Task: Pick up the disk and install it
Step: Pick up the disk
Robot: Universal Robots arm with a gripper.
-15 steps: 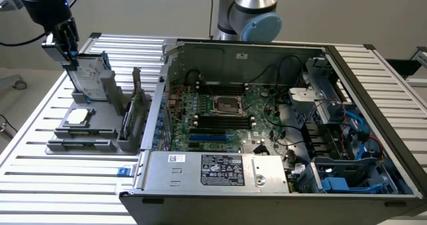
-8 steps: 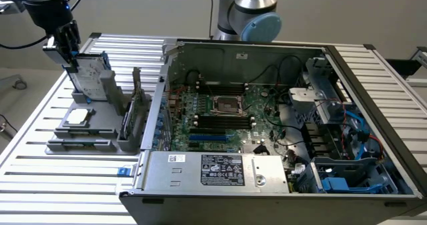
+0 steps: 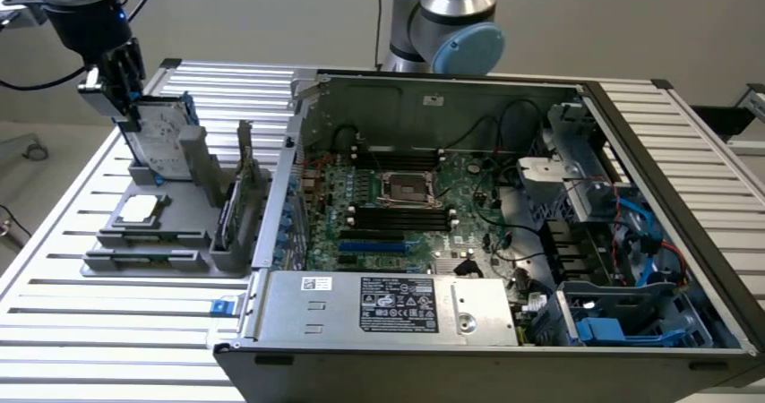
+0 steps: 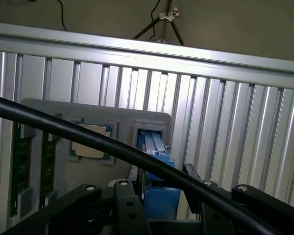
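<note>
The disk [image 3: 168,140] stands upright in a slot of the grey holder [image 3: 146,261] on the exterior view's left, silver-grey with a blue carrier. My gripper [image 3: 124,106] is down at the disk's upper edge. In the wrist view the blue carrier of the disk [image 4: 156,152] rises from its slot between my two black fingers [image 4: 123,205], and my gripper [image 4: 161,208] straddles it with the jaws wide. The disk still rests in the holder. The open computer case [image 3: 562,98] lies on the exterior view's right, with a blue-lined drive bay [image 3: 622,318] at its near corner.
A small square silver chip [image 3: 138,210] lies on the holder in front of the disk. Green cards [image 3: 243,197] stand upright in slots of the holder. A black cable [image 4: 88,136] crosses the wrist view. The ribbed aluminium table [image 3: 72,331] carries everything.
</note>
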